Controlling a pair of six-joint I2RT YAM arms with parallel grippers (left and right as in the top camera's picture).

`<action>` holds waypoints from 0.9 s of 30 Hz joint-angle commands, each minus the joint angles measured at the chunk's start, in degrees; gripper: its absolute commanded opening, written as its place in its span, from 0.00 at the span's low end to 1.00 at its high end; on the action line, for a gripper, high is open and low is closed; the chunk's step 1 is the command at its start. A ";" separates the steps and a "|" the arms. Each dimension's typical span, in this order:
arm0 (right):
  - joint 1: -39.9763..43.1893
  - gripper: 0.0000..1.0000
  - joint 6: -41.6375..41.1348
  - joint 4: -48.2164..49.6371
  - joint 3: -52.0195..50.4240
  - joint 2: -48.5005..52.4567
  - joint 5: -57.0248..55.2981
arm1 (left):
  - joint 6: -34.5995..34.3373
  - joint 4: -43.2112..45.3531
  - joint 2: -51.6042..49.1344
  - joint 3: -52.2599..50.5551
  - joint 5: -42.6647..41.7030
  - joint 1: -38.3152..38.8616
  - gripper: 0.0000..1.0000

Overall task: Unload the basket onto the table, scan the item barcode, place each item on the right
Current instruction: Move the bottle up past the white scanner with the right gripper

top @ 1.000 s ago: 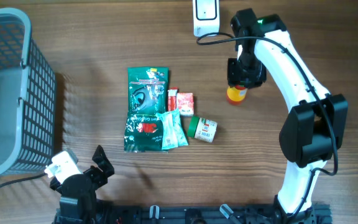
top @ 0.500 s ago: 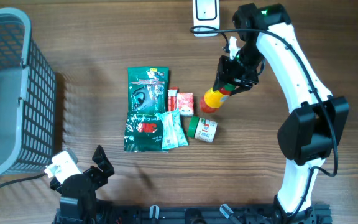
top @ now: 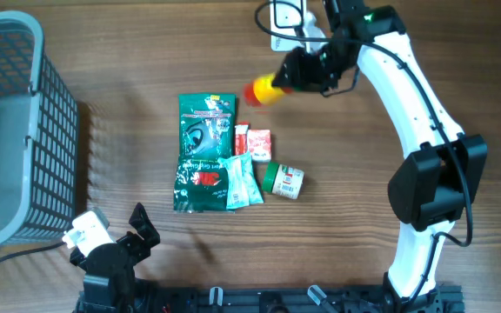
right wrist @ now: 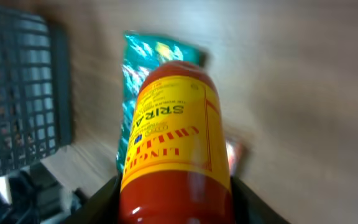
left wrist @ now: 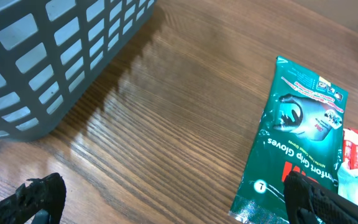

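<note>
Red sriracha bottle with a yellow label (top: 263, 90) sits clamped in the right hand (top: 298, 71), held up off the wooden worktop (top: 129, 78) at the far side, just left of the white scanner unit (top: 285, 19) standing at the far edge. From above the bottle looks tipped over towards horizontal, its free end pointing left, and it is blurred. In the right wrist view the label's lettering reads upside down, and the two fingers press the bottle's lower sides.

Nearer, around the middle of the worktop, lies a small heap of goods: a dark green flat packet of grip gloves (top: 205, 130), a pale teal sachet (top: 243, 183) overlapping that one, a little red and white carton (top: 257, 142), and a short green and white tub (top: 283, 180) on its side — just right of the sachet.

A grey plastic lattice basket (top: 37, 52) fills the far left corner, well apart from the heap.

The left hand (top: 116, 230) rests at the near left edge, fingers spread wide apart with nothing between them.
</note>
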State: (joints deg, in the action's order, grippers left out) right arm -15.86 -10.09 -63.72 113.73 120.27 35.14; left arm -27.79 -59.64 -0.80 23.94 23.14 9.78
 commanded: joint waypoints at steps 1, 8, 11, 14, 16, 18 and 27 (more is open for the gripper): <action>-0.37 0.23 7.82 8.87 1.07 -0.81 5.03 | -0.59 0.11 0.42 -0.37 0.72 -0.31 1.00; 0.59 0.35 10.25 31.85 1.05 1.62 2.99 | -0.59 0.11 0.42 -0.37 0.74 -0.31 1.00; 1.62 0.35 8.13 39.85 1.05 4.66 2.89 | -0.59 0.11 0.42 -0.37 0.72 -0.31 1.00; 2.84 0.35 5.51 47.19 1.05 7.91 2.99 | -0.59 0.11 0.42 -0.37 0.74 -0.31 1.00; 4.00 0.35 3.58 53.18 1.05 10.51 5.68 | -0.57 0.11 0.42 -0.37 0.74 -0.31 1.00; 4.87 0.35 3.28 57.48 1.05 12.11 9.38 | -0.57 0.11 0.42 -0.37 0.72 -0.31 1.00; 8.26 0.37 -1.07 72.30 1.05 19.41 16.76 | -0.59 0.11 0.42 -0.37 0.74 -0.31 1.00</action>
State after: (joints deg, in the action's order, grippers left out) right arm -8.25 -9.43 6.11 113.73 137.67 46.19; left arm -27.79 -59.64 -0.80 23.94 23.14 9.78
